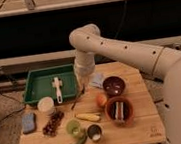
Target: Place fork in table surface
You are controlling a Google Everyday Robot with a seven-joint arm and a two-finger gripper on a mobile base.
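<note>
Gripper point(83, 85) above table surface point(142, 130), right of tray point(36, 88); fork point(78, 98) below it, behind banana point(88, 117).

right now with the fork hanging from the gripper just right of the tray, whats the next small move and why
Probably lower straight down. The gripper sits just right of the green tray, and the fork slants from it with its tip near bare table surface. That patch looks free between the tray and the orange, so lowering should set it flat.
</note>
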